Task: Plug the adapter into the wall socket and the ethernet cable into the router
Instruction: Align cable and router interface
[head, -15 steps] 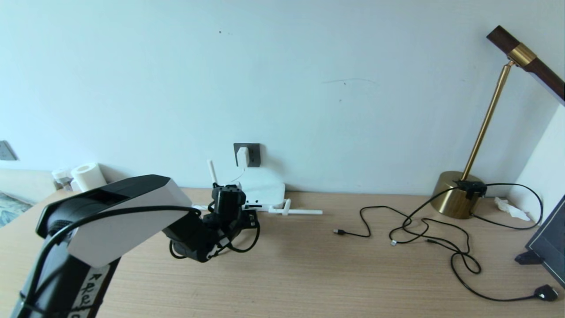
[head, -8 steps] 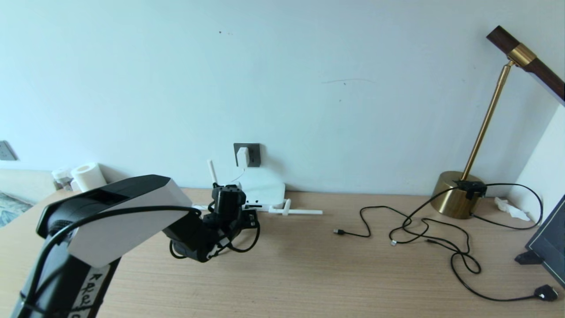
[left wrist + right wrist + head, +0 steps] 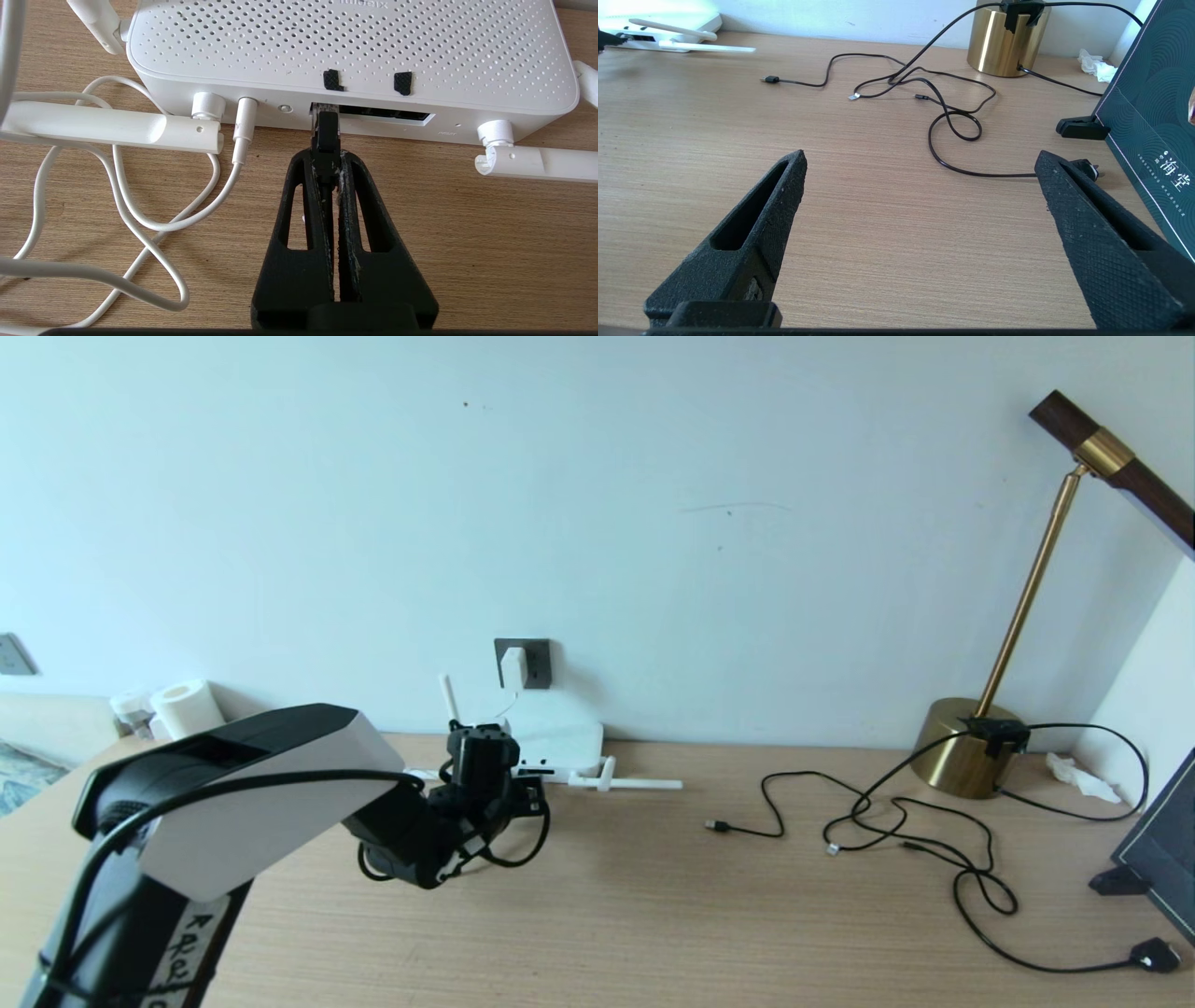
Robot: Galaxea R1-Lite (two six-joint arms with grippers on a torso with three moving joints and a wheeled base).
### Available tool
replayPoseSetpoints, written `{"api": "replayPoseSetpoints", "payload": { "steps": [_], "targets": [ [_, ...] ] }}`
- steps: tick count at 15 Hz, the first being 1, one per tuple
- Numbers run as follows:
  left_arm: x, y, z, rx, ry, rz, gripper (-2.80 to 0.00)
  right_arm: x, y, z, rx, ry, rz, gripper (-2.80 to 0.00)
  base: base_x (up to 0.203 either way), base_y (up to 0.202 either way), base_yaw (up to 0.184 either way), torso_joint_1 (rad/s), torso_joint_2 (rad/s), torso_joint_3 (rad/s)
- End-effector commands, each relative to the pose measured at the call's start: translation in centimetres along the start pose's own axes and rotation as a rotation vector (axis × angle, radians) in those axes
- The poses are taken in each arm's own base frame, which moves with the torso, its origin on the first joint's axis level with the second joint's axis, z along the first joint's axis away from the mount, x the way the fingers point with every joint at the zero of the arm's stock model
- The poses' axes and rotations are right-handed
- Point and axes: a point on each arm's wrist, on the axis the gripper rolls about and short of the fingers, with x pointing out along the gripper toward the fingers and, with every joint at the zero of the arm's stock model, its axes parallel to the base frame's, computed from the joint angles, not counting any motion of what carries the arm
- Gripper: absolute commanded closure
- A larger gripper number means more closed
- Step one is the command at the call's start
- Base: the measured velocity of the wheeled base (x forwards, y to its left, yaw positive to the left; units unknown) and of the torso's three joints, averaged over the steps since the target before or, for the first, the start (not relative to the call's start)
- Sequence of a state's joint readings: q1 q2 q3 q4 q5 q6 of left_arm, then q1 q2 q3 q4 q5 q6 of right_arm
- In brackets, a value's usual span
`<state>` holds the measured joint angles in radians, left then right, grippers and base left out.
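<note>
On a wooden desk (image 3: pixel 653 896), the left gripper (image 3: pixel 327 161) pinches the black plug of the ethernet cable (image 3: pixel 325 135), its long axis pointing straight into the dark port slot of the router (image 3: pixel 350 46), a flat white perforated box against the wall. The adapter (image 3: pixel 513 667), a small white cube, sits in the dark grey wall socket (image 3: pixel 535 663) above. The right gripper (image 3: pixel 920 158) hovers over bare wood, fingers spread wide.

head view high and wide, wrist views low, all sharing router (image 3: pixel 558 739)
</note>
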<state>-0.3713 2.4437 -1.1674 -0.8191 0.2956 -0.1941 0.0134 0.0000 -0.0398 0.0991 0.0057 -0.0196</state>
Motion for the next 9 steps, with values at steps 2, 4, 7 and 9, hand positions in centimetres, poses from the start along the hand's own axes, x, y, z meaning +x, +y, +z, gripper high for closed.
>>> {"api": "replayPoseSetpoints", "payload": {
  "steps": [2, 4, 7, 9],
  "targets": [
    [-0.08, 0.02, 0.07, -0.002, -0.003, 0.001, 0.0, 0.01, 0.0, 0.0, 0.0, 0.002, 0.001, -2.8, 0.0, 0.0, 0.0, 0.0, 0.0, 0.0],
    [-0.12, -0.1, 0.04, 0.001, -0.002, -0.001, 0.0, 0.01, 0.0, 0.0, 0.0, 0.002, 0.001, -2.8, 0.0, 0.0, 0.0, 0.0, 0.0, 0.0],
    [-0.08, -0.11, -0.02, 0.004, 0.0, -0.001, 0.0, 0.01, 0.0, 0.0, 0.0, 0.002, 0.001, -2.8, 0.0, 0.0, 0.0, 0.0, 0.0, 0.0],
    [-0.02, -0.08, -0.25, 0.021, 0.006, 0.0, 0.0, 0.01, 0.0, 0.0, 0.0, 0.002, 0.001, -2.8, 0.0, 0.0, 0.0, 0.0, 0.0, 0.0]
  ]
}}
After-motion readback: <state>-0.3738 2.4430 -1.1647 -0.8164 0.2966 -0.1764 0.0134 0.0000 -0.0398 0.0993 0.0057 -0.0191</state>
